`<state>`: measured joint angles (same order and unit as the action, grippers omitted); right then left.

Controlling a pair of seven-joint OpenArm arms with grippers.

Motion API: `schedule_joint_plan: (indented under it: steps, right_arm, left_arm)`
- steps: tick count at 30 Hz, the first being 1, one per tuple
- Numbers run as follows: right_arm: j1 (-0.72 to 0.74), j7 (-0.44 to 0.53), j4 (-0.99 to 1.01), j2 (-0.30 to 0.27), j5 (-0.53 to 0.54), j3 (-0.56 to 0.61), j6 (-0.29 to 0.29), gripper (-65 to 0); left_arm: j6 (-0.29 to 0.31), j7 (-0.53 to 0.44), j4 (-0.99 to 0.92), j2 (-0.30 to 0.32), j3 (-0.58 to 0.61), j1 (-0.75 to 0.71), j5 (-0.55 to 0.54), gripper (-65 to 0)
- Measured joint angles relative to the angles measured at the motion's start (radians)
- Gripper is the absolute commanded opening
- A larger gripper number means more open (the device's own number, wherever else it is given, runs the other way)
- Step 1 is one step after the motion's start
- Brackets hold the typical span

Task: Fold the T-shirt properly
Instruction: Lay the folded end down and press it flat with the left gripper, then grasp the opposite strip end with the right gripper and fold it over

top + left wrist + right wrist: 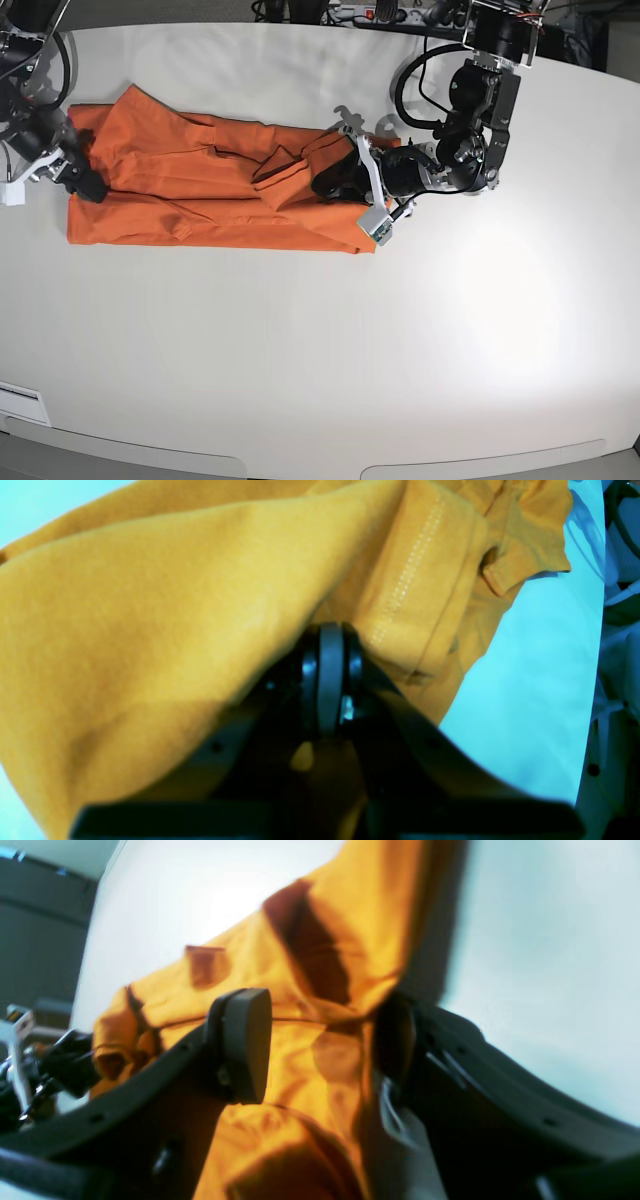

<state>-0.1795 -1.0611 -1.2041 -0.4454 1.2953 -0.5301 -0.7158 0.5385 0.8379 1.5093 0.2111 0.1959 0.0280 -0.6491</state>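
The orange T-shirt point(200, 190) lies on the white table point(400, 340) as a long, rumpled band folded lengthwise. My left gripper point(335, 183) is at the shirt's right end. In the left wrist view its pads point(330, 680) are pressed together on a fold of the T-shirt point(150, 605), which is lifted and drapes off them; a stitched hem point(415, 565) shows beside them. My right gripper point(85, 180) is at the shirt's left end. In the right wrist view it point(320, 1040) is open, with the T-shirt fabric point(340, 930) lying between its fingers point(245, 1045).
Cables and equipment point(400, 15) run along the table's far edge. A white label point(20, 402) sits at the front left corner. The table's edge point(597, 630) is close to the shirt's end in the left wrist view.
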Motion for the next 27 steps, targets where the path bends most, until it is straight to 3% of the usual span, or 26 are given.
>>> schedule_joint_plan:
  steps: [3, 4, 7, 8, 12, 17, 22, 27]
  right_arm:
    - [0.010, 0.000, -0.002, -0.001, 0.005, 0.036, 0.000, -33.0]
    - [0.014, -0.002, -0.002, 0.000, 0.003, 0.042, 0.000, -38.1]
    - [0.026, -0.032, -0.002, -0.002, -0.050, 0.044, -0.003, -62.1]
    - [0.028, -0.037, -0.002, -0.003, -0.053, 0.044, -0.003, -65.0]
    - [0.027, -0.044, -0.022, -0.006, -0.057, 0.045, 0.006, -65.0]
    - [0.017, -0.059, -0.088, 0.000, -0.091, 0.049, 0.016, -65.0]
    - [0.011, -0.085, -0.253, -0.019, -0.260, 0.053, 0.020, -65.0]
    - [0.008, -0.092, -0.419, -0.071, -0.383, 0.054, 0.020, -65.0]
  left_arm:
    - [0.000, 0.000, 0.000, 0.000, 0.000, 0.000, 0.000, -65.0]
    - [0.000, 0.000, 0.000, 0.000, 0.000, 0.000, 0.000, -65.0]
    - [0.000, 0.000, 0.004, 0.000, 0.000, 0.000, 0.001, -65.0]
    - [-0.001, 0.005, 0.012, 0.000, 0.000, 0.000, 0.002, -65.0]
    - [0.018, 0.060, 0.078, 0.008, 0.000, -0.003, -0.003, -65.0]
    - [0.034, 0.109, 0.222, 0.019, 0.000, -0.018, -0.114, -65.0]
    - [0.071, 0.166, 0.372, 0.013, -0.017, -0.010, -0.107, -43.9]
    - [0.068, 0.184, 0.393, 0.020, -0.116, -0.014, -0.046, -42.5]
